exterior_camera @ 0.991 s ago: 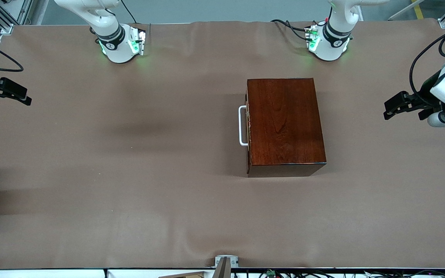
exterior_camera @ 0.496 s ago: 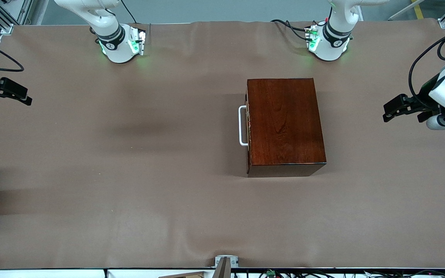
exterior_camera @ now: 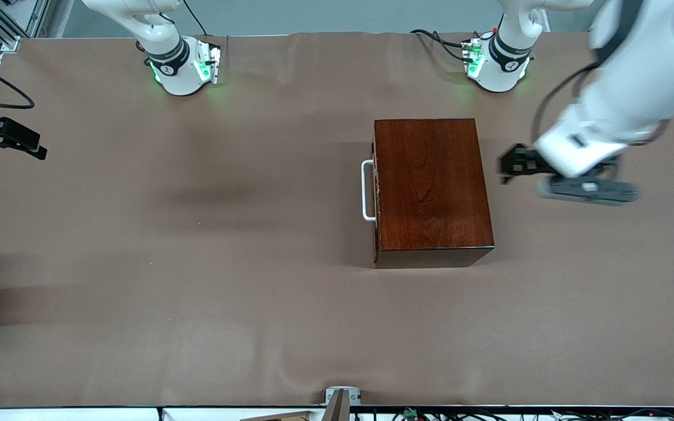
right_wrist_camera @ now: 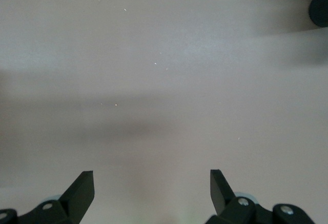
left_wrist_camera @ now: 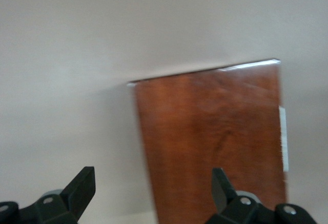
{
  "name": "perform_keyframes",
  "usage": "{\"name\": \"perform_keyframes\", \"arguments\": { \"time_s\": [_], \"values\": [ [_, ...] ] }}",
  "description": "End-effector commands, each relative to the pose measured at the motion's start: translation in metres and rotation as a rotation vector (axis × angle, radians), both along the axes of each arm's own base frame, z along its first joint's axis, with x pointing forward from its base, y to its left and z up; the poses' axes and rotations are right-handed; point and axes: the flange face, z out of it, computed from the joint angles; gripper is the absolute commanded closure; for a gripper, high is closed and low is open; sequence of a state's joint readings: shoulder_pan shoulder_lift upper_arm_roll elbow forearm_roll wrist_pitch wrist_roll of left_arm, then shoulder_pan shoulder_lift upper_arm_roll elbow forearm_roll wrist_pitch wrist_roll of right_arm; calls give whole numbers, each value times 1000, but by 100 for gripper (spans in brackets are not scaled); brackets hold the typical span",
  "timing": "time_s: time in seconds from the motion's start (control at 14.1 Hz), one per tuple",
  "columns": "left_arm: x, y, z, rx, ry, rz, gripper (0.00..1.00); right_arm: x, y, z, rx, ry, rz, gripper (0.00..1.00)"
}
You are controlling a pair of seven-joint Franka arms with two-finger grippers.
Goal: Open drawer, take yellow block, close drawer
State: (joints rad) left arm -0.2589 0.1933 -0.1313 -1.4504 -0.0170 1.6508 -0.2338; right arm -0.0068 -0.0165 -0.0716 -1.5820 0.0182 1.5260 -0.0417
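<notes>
Here we are seeing the left gripper (exterior_camera: 509,165) with its jaws spread wide and holding nothing, hanging over the bare table just beside the box (exterior_camera: 432,190), at the box's end toward the left arm, in the right-centre of the front view. In the left wrist view its two dark fingers (left_wrist_camera: 82,185) are framing the lower edge of the frame, and the box top is filling the lower right.

The right gripper (exterior_camera: 12,140) is waiting at the left edge of the front view, over the table's end by the right arm, jaws likewise spread and empty; its wrist view is showing only brown table cover between the fingers (right_wrist_camera: 82,188).

The box is sitting right of centre on the table (exterior_camera: 196,263). The drawer (exterior_camera: 376,193) is lying fully pushed in, and its white handle (exterior_camera: 366,190) is facing the right arm's end. We are not seeing the yellow block in any view.
</notes>
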Motion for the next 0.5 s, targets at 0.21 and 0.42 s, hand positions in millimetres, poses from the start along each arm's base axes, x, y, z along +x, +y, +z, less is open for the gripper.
{"name": "perform_keyframes", "arguments": {
  "time_s": [0.21,0.42],
  "values": [
    [-57,-192,-43,19,53,103,0,-4,-1,7,0,-4,-6,0],
    [-84,-258,-75,15,59,172,0,-5,-7,8,-1,-7,-18,0]
  ]
}}
